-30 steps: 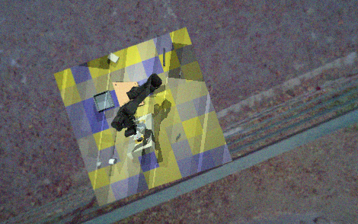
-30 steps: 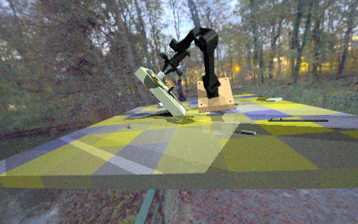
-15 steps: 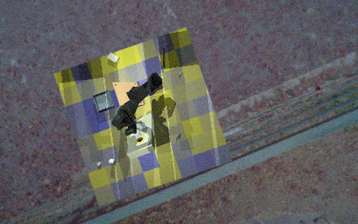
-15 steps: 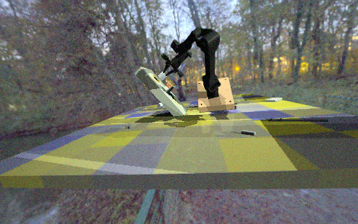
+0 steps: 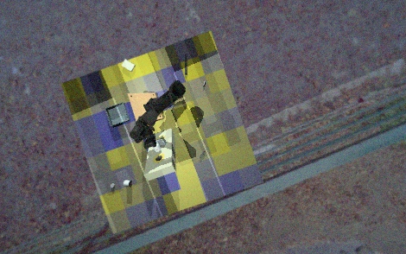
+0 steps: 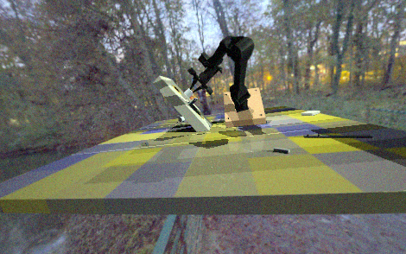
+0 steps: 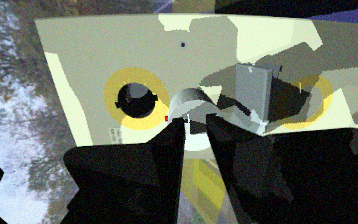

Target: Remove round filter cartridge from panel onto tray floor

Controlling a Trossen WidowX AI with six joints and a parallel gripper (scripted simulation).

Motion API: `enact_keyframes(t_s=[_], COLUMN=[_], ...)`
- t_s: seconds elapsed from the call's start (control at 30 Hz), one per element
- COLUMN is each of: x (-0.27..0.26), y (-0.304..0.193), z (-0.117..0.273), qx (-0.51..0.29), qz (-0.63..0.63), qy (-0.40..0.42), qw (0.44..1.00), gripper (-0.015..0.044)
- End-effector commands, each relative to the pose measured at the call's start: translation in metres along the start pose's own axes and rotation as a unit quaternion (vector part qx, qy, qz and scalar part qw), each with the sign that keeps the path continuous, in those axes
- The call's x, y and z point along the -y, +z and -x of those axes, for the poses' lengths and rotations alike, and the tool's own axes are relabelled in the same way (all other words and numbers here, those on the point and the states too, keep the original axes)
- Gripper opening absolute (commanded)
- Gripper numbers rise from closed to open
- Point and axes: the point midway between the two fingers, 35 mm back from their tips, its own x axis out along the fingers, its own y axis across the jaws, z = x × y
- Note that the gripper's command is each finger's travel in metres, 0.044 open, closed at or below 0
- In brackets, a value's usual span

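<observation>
The end effector (image 7: 194, 120) (image 6: 191, 92) pinches the pale round cartridge (image 7: 194, 102) (image 6: 188, 93), which is out of its hole (image 7: 137, 100) and held in front of the tilted panel (image 7: 130, 45) (image 6: 184, 104) (image 5: 159, 168). In the wrist view, the cartridge appears between the yellow-ringed hole and a grey flap (image 7: 253, 92). The tray (image 5: 117, 115) lies apart from the panel on the desk (image 5: 232, 147) (image 6: 219, 173).
</observation>
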Motion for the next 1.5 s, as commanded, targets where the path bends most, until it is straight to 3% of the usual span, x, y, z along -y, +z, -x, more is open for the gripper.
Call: enact_keyframes(t_s=[0.0,0.03,0.17,0.63,0.87,1.0,1.43,1.47], x=[0.012,0.012,0.006,0.010,-0.058,-0.065,-0.119,-0.118], y=[-0.003,-0.003,-0.001,-0.003,0.004,0.005,0.010,0.010], z=[-0.001,-0.001,-0.001,-0.001,0.008,0.009,0.054,0.054], qx=[-0.001,-0.001,0.000,-0.001,0.000,0.000,0.003,0.003], qz=[0.002,0.002,-0.001,0.002,0.002,0.002,0.006,0.013], qy=[0.003,0.003,0.000,0.003,0.003,0.003,0.004,0.002], qw=[1.000,1.000,1.000,1.000,1.000,1.000,1.000,1.000], gripper=[0.0000,0.0000,0.0096,0.0096,0.0096,0.0096,0.0437,0.0411])
